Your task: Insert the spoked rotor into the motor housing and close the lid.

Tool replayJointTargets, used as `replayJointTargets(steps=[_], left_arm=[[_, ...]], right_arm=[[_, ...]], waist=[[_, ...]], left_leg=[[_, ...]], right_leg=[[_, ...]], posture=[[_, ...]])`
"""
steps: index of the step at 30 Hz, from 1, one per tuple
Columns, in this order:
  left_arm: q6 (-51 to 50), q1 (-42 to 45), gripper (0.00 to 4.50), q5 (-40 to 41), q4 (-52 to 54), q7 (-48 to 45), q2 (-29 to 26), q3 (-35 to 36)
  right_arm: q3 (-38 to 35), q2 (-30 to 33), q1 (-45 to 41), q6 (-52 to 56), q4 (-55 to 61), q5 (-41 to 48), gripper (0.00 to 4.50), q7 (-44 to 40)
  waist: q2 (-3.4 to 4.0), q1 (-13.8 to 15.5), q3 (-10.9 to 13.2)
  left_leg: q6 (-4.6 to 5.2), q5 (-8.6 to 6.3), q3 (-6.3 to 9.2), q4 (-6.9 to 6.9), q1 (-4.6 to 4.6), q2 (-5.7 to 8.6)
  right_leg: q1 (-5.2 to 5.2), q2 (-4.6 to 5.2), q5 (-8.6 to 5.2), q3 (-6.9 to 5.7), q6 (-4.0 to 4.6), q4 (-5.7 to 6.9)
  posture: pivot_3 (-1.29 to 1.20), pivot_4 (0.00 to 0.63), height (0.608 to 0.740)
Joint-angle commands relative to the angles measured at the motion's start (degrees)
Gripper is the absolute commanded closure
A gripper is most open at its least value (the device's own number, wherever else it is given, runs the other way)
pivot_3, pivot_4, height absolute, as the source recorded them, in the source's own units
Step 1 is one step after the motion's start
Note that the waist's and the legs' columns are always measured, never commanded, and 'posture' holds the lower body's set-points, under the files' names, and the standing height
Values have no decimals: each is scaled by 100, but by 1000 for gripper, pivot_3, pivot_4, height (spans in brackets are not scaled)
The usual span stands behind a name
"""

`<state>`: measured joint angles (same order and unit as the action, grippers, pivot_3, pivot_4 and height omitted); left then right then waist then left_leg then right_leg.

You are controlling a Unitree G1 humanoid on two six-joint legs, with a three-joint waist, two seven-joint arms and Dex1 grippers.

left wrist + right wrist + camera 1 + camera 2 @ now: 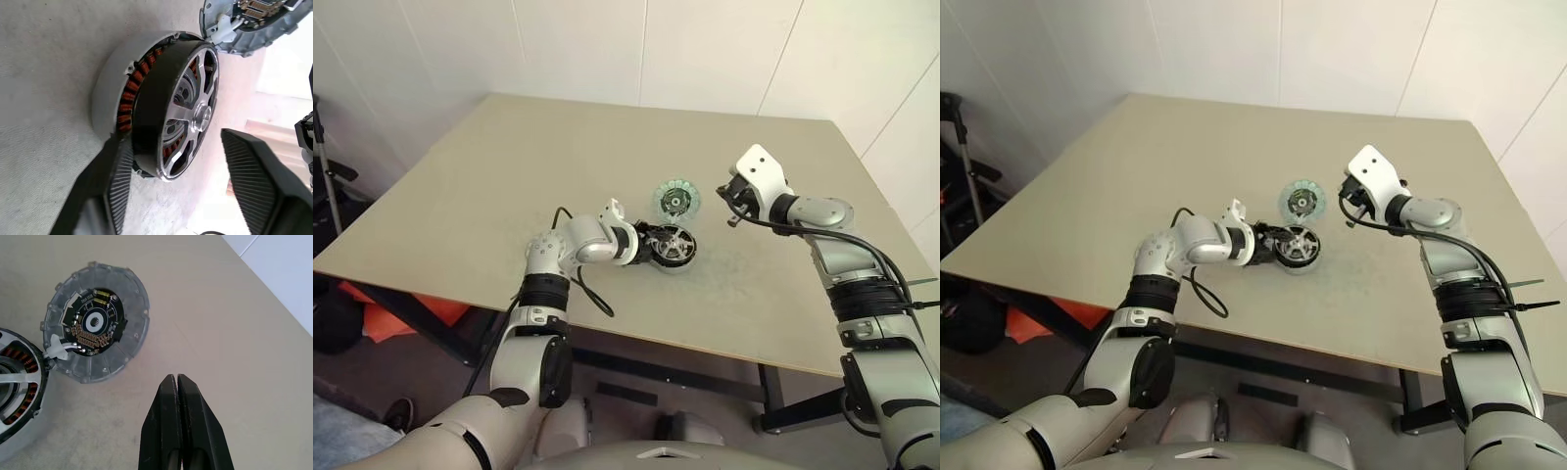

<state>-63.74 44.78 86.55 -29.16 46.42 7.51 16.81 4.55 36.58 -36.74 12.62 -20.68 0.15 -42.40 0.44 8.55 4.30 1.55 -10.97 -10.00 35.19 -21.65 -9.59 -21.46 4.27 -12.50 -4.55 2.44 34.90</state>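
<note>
No readable writing on the lid (95,328) or spoked rotor (188,110)

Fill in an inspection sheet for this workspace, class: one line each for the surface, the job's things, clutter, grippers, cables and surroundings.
Surface: tan table, faint smudges near the parts.
Job's things: spoked rotor sits tilted in the motor housing, copper windings showing; lid lies beside the housing, circuit face up, not yet fitted.
Clutter: nothing seen.
Grippers: left gripper open, fingers either side of the rotor's rim; right gripper shut, over bare table near the lid.
Cables: black cable loops off the left wrist; white wires at the lid's edge.
Surroundings: white walls; dark and orange items on the floor to the left.
</note>
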Motion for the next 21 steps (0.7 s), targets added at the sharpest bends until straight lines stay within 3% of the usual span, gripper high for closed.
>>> replayJointTargets(steps=[1, 9, 16, 19, 21], left_arm=[[-96, 52, 1430, 283, 245, 106, 331, 72], [-83, -4, 1430, 760, 720, 350, 89, 147], [-343, -1, 1430, 1217, 1360, -468, -466, 49], [-303, -137, 1430, 285, 1866, -1716, -1251, -197], [403, -357, 1430, -1202, 2314, -2841, -2037, -798]], right_arm=[[-130, 34, -83, -111, 45, 2, 4500, 39], [-71, -51, -190, -209, -155, -28, 4500, 30], [-69, -88, -128, -60, 96, 79, 4500, -157], [-66, -179, 141, 185, 540, 254, 4500, -298], [-22, -259, 440, 377, 965, 373, 4500, -382]], waist=[[0, -4, 0], [0, -4, 0], [0, -4, 0], [0, -55, 0], [1, -108, 0]], left_leg=[[0, 0, 0, -1, 1, 0], [3, -2, 0, -7, -13, 1], [6, -4, 0, -6, -20, 2], [2, -2, -1, -10, -18, -3], [-2, 0, -1, -19, -16, -6]], right_leg=[[3, 0, 0, 0, -1, -4], [-11, -1, 18, -1, 27, -5], [-18, 0, 21, -1, 34, -7], [-25, -2, 14, 0, 22, -5], [-27, -4, 0, 0, 3, -5]], posture=[[0, 0, 740], [0, 0, 740], [0, 0, 740], [0, 0, 740], [0, 0, 740]])
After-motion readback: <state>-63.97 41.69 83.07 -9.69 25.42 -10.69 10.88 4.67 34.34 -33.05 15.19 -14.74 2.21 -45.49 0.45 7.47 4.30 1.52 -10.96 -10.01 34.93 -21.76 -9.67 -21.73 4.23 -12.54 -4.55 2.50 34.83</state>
